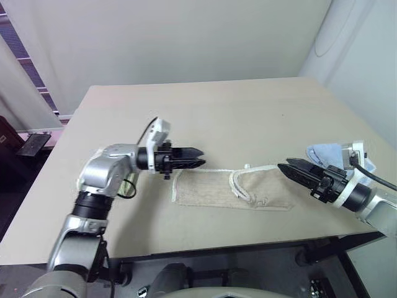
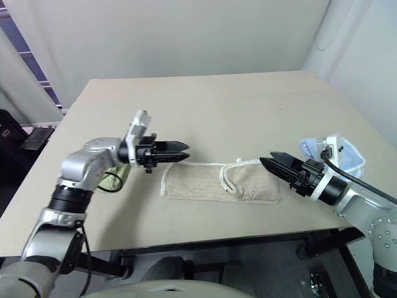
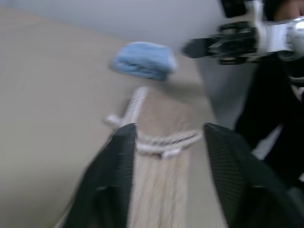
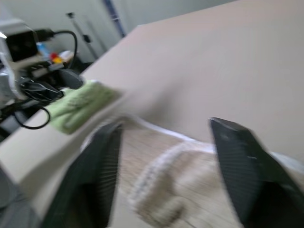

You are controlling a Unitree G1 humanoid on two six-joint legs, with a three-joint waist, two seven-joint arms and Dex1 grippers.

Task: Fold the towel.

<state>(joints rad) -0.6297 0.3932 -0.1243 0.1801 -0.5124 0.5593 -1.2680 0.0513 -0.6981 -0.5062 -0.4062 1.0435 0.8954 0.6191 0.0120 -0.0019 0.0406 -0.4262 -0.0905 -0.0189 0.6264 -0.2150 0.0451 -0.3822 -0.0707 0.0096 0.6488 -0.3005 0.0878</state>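
The towel (image 1: 226, 190) is a beige terry cloth lying on the table as a long narrow folded strip, with white corded edging bunched in a loop near its middle (image 1: 239, 184). My left gripper (image 1: 203, 157) hovers level just above and behind the towel's left end, pointing right. Its fingers (image 3: 114, 166) stand apart with nothing between them. My right gripper (image 1: 284, 164) hangs at the towel's right end, pointing left, also open and empty, with the towel below its fingers (image 4: 237, 166). Neither gripper touches the cloth.
A light blue folded towel (image 1: 325, 153) lies near the table's right edge behind my right arm. A green folded towel (image 2: 111, 177) sits under my left forearm. The tan table (image 1: 217, 112) stretches wide behind the towel; its front edge runs close below it.
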